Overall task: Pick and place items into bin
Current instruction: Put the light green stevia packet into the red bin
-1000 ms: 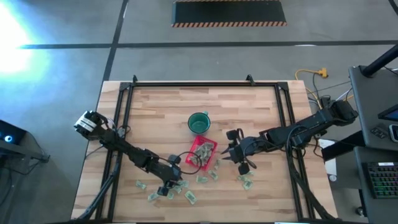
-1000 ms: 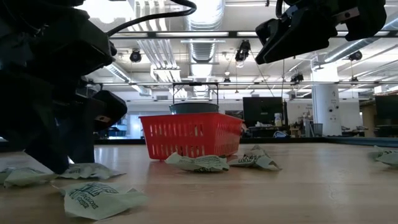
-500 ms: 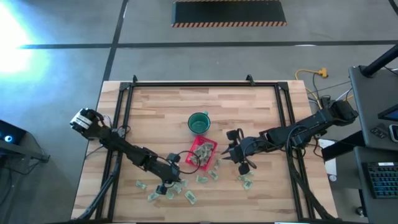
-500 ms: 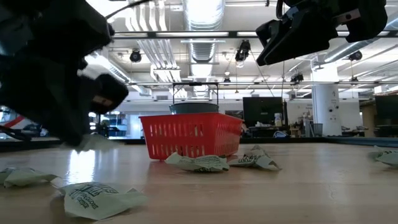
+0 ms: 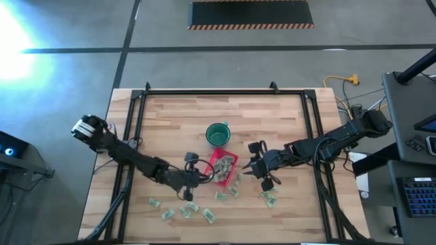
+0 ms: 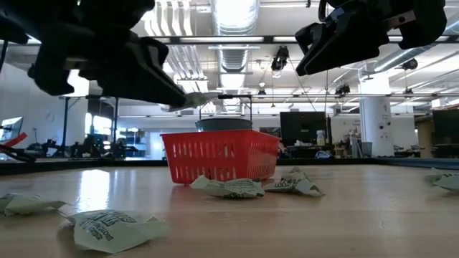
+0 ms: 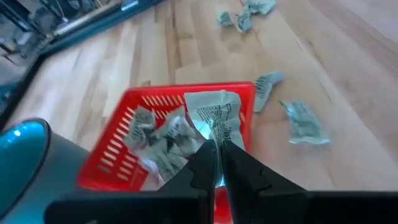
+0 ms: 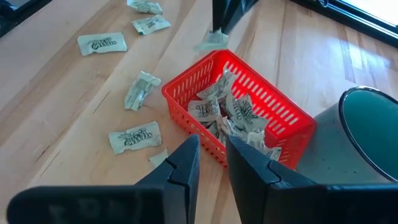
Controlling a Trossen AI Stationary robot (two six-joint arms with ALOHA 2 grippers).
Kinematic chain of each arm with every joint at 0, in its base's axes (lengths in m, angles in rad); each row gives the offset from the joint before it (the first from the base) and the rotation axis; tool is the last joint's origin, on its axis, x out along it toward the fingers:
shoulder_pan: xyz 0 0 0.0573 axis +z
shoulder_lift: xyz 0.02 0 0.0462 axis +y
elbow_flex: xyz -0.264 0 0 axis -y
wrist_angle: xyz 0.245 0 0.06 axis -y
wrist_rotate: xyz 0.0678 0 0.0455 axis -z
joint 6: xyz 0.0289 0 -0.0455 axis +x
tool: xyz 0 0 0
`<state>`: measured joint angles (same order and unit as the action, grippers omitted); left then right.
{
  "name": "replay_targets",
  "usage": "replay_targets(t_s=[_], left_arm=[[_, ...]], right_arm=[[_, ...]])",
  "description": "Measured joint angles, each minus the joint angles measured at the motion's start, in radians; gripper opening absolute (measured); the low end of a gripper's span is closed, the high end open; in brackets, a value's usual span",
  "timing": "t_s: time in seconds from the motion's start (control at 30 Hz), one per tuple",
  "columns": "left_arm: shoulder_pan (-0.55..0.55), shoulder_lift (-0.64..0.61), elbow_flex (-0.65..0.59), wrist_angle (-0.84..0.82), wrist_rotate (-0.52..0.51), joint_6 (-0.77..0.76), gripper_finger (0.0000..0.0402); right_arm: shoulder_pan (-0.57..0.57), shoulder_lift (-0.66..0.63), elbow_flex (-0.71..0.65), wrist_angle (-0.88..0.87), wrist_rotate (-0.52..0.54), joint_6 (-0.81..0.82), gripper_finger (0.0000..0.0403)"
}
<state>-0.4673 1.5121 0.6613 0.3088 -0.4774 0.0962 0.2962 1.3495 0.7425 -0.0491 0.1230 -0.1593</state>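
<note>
The red bin (image 5: 223, 167) stands on the table just near of the dark-green cup (image 5: 217, 134) and has several pale green-and-white wrapped pieces inside (image 8: 231, 113). More pieces lie flat on the wood around it (image 5: 208, 216) (image 6: 115, 228). My left gripper (image 5: 206, 178) hovers at the bin's left rim (image 7: 180, 94), shut on one wrapped piece (image 7: 214, 121). My right gripper (image 5: 256, 166) hangs mostly shut above the table, right of the bin, and touches nothing (image 8: 211, 149). My left gripper pinches one wrapped piece by its edge (image 7: 214, 138) between the two fingertips (image 7: 204, 155). The fingers slant down from the table's left toward the bin. The piece is lifted clear of the table and sticks out past the fingertips (image 6: 193, 99), over the bin's left rim.
The green cup (image 8: 367, 124) stands touching the bin's far side. Loose pieces lie near the bin's near wall (image 6: 229, 188), toward the near-left (image 5: 167, 212) and near-right (image 5: 269, 199). A black frame rail (image 5: 204, 93) edges the table.
My left gripper has risen from the loose pieces near the table's near edge and swung toward the far-right to the bin's left rim, carrying one wrapped piece lifted clear of the table. The right arm has kept still.
</note>
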Motion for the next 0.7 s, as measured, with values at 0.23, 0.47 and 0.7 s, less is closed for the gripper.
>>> replay_targets(t_s=[0.23,0.47,0.7], left_arm=[[0.052,0.029,0.0,0.023,0.0,0.018,0.0008],[0.065,0.04,0.0,0.024,0.002,0.017,0.0009],[0.065,0.04,0.002,0.024,0.003,0.017,0.0052]], right_arm=[[0.0,0.0,-0.001,0.0,0.0,0.002,0.0075],[0.0,0.0,-0.013,0.002,0.0,0.01,0.0074],[0.0,0.0,-0.04,0.002,0.0,0.069,0.0069]])
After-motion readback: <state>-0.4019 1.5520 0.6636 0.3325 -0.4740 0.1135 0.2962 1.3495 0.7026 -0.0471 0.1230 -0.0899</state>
